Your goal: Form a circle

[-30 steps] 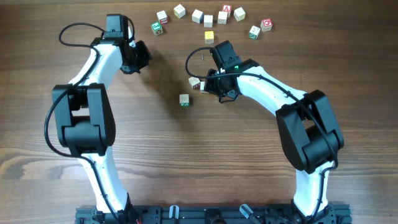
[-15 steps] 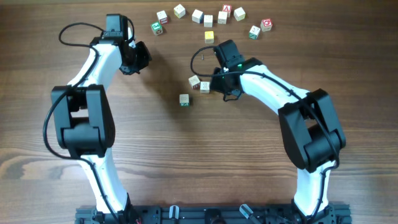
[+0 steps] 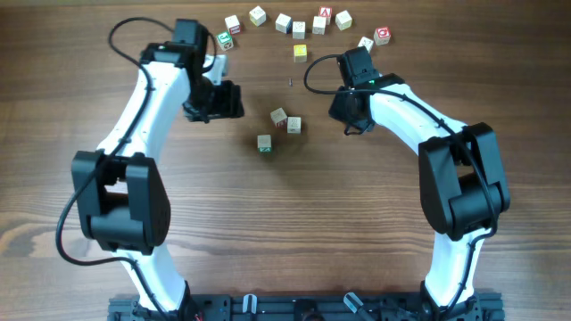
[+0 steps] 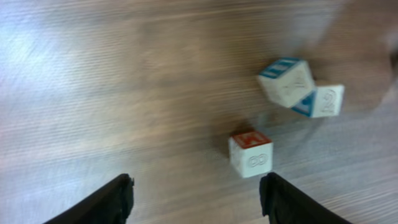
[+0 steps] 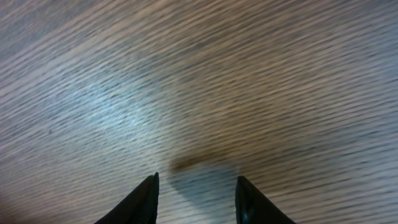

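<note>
No full circle shows; a loose group of three pale wooden letter cubes lies mid-table. Two of them (image 3: pixel 278 116) (image 3: pixel 293 124) touch, and the third (image 3: pixel 264 143) sits a little nearer me. My left gripper (image 3: pixel 230 100) is open, just left of the group. In the left wrist view the touching pair (image 4: pixel 286 81) (image 4: pixel 323 101) lies ahead, and the red-topped cube (image 4: pixel 250 152) lies between the fingers, nearer the right one (image 4: pixel 292 202). My right gripper (image 3: pixel 348 114) is open to the right of the group. Bare wood lies between its fingers (image 5: pixel 140 199).
A long arc of several similar cubes (image 3: pixel 284 21) runs along the far side of the table. A single yellow cube (image 3: pixel 300 53) lies just below it. A small dark speck (image 3: pixel 291 82) lies on the wood between the arms.
My right gripper drew back from the group to the right and opened. My left arm swung right toward the three cubes and opened.
</note>
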